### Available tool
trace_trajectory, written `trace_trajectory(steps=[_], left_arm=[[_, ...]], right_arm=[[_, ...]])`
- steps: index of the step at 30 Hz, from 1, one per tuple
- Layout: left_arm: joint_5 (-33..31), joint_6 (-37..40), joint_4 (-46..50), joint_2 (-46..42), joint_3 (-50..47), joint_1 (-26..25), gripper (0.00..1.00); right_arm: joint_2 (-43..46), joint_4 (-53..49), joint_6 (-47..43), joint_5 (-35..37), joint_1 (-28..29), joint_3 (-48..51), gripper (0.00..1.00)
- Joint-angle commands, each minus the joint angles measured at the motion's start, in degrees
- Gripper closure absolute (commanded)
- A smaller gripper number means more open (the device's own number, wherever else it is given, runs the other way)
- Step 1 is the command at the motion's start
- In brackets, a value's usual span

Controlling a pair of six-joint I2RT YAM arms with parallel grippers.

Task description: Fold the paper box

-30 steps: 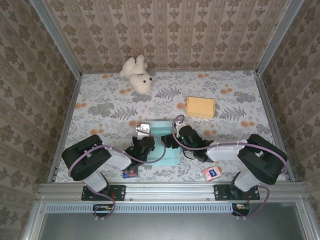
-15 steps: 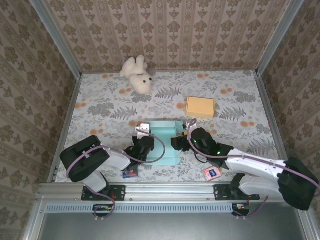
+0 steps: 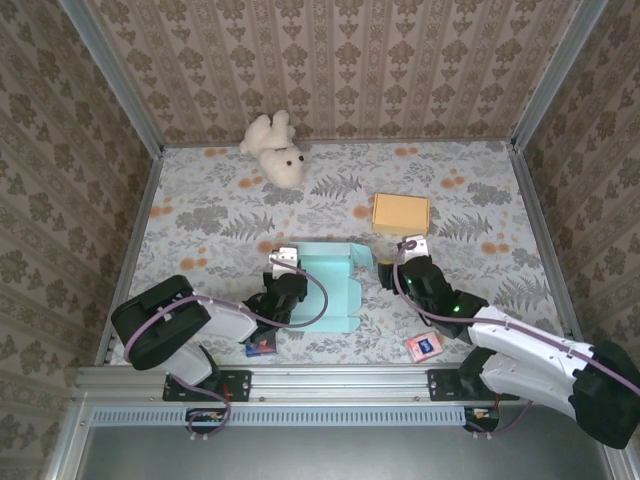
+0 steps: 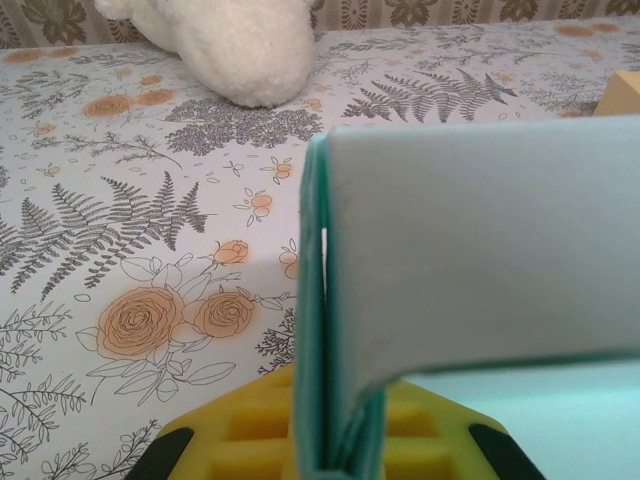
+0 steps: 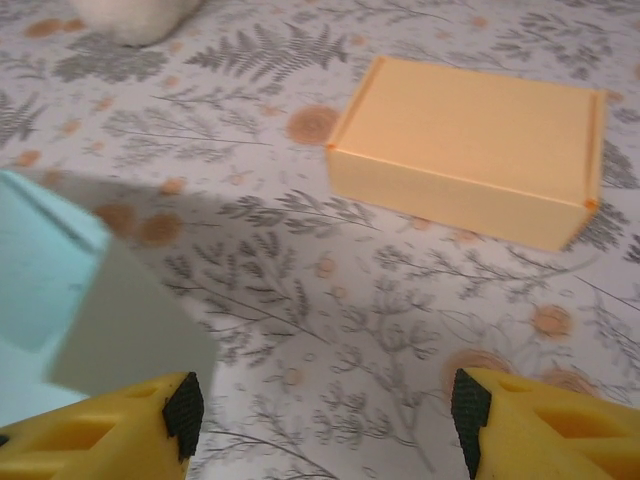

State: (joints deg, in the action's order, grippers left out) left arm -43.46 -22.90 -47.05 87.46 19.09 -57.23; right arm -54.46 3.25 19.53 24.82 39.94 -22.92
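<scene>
1. The pale teal paper box (image 3: 330,288) lay partly folded near the middle of the near half of the table, its base flat and its side panels standing up (the left wrist view met one raised panel (image 4: 480,250) edge-on).
2. The left gripper (image 3: 285,270) was clamped tight on the box's left edge; its yellow pads (image 4: 250,440) pinched the doubled teal paper between them.
3. The right gripper (image 3: 410,252) hovered just to the right of the box, apart from it, with its yellow fingers (image 5: 100,430) spread wide and nothing between them. A corner of the box (image 5: 40,260) showed at the left of its wrist view.
4. A closed orange cardboard box (image 3: 401,213) sat just beyond the right gripper, flat on the floral tablecloth (image 3: 200,210).
5. A small pink-and-blue packet (image 3: 424,345) lay near the front edge by the right arm, and a small dark blue-and-red packet (image 3: 260,347) lay by the left arm.
6. A white plush bear (image 3: 275,148) lay at the far side by the back wall, well apart from the box.
</scene>
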Motion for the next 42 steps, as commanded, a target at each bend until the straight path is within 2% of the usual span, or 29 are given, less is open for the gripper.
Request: trace_trajectory(steps=[1,5,15,35,42], left_arm=[[0.2,0.56,-0.15,-1.41,-0.98,0.52,1.0],[0.47,0.44,-0.33,-1.66,-1.17,0.54,1.0],[0.75,0.36,-0.2,-2.1,-1.33,0.54,1.0],[1.98,0.25,0.37,-1.65,-0.47,0.54,1.0],[1.71,0.49,0.64,-1.65,-0.2,0.54,1.0]], right_arm=[[1.54,2.41,0.66,-1.55,-1.91,1.89,0.31],[0.37,4.31,0.37,-4.0,-2.94,2.19,0.31],[-7.99,11.22,-1.87,-16.46,-2.86,-0.03,0.32],[-15.68,17.13,-1.61,-22.86,-1.81,-3.05,0.35],[-19.36,19.98,-3.15,-26.5,-0.28,-4.01,0.42]])
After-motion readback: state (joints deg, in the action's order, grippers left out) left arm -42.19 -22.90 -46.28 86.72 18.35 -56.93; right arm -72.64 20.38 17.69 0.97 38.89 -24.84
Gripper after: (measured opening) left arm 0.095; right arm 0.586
